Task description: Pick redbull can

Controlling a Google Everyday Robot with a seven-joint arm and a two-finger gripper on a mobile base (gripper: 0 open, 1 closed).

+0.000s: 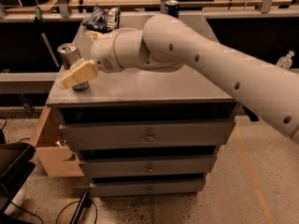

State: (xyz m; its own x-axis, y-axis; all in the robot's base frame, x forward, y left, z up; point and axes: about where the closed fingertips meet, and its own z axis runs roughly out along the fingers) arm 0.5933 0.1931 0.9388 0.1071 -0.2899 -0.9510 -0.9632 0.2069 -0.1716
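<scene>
The redbull can (69, 56), tall and slim with a shiny silver top, stands upright near the left front corner of the grey cabinet top (154, 85). My gripper (76, 75) is cream-coloured and sits right in front of the can's lower half, covering it from the camera. The white arm reaches in from the right across the cabinet top. I cannot tell whether the gripper touches the can.
A dark chip bag (100, 17) lies at the back left of the cabinet top. A shorter dark blue can (172, 7) stands at the back of the cabinet top. The cabinet has several drawers (149, 135). A cardboard box (50, 148) sits on the floor at its left.
</scene>
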